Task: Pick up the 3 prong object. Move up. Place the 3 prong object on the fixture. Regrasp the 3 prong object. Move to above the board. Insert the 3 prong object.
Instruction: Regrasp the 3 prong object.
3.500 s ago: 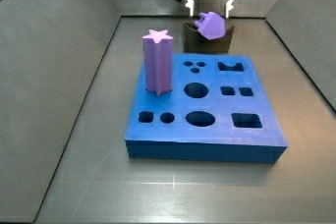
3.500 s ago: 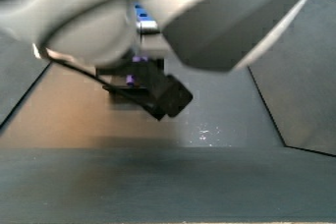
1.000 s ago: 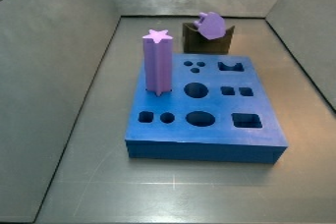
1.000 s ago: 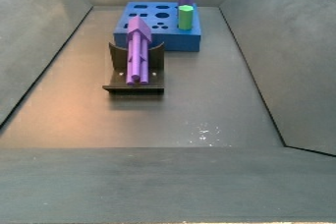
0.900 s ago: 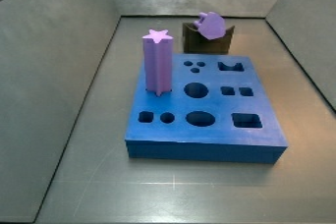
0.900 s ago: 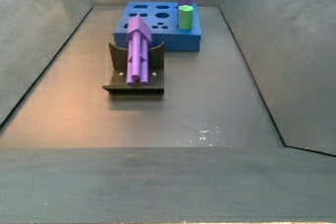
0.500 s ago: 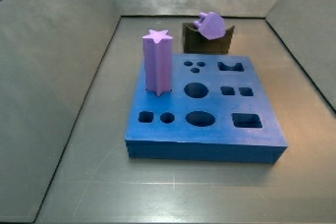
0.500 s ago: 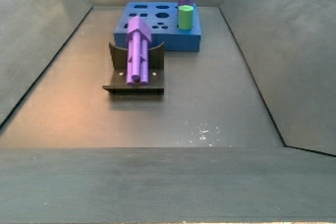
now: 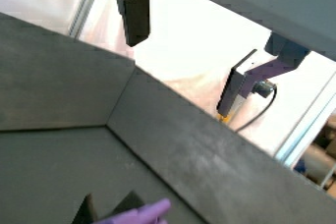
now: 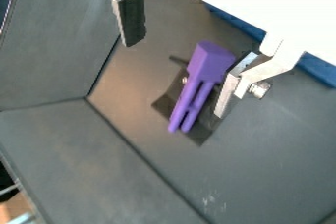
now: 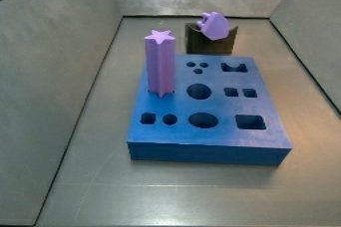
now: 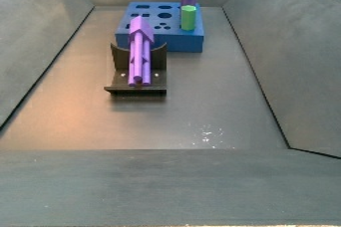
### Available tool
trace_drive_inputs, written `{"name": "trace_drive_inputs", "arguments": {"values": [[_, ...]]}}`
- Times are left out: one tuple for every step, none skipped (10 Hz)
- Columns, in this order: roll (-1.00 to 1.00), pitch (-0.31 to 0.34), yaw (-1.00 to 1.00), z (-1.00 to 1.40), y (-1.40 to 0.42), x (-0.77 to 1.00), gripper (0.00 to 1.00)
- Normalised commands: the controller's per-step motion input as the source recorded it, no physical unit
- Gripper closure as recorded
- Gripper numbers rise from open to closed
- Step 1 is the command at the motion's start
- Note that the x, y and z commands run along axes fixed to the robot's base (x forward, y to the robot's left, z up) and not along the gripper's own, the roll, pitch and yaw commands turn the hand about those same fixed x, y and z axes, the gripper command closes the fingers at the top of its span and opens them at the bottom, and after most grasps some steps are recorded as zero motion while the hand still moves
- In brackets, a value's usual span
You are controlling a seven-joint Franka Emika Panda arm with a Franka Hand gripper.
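In both side views I see no claw, but the star post [image 11: 160, 64] standing on the board [image 11: 213, 136], and beyond it the 3 prong object [image 12: 140, 49] lying along the fixture [image 12: 138, 82]. In a wrist view my claw [image 10: 184, 41] hangs well above the floor, its fingers [image 10: 132, 17] spread wide with nothing between them. The 3 prong object [image 10: 199, 85] lies below it on the fixture [image 10: 184, 122], untouched.

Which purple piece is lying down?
The 3 prong object, lying across the fixture; the star post stands upright in the board. The open gripper hangs above it.
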Motion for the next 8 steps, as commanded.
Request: {"name": "trace_drive_inputs", "arguments": {"values": [[0.37, 0.109, 0.30, -0.02, -0.08, 0.62, 0.00], [0.24, 0.066, 0.28, -0.02, -0.06, 0.69, 0.00], [0.20, 0.032, 0.25, -0.01, -0.06, 0.72, 0.00], [0.19, 0.011, 0.23, -0.02, -0.07, 0.73, 0.00], [0.18, 0.004, 0.19, -0.02, -0.07, 0.73, 0.00], [0.18, 0.003, 0.15, -0.02, -0.07, 0.73, 0.00], [0.18, 0.004, 0.14, -0.03, -0.07, 0.73, 0.00], [0.18, 0.007, 0.11, -0.03, -0.06, 0.73, 0.00]]}}
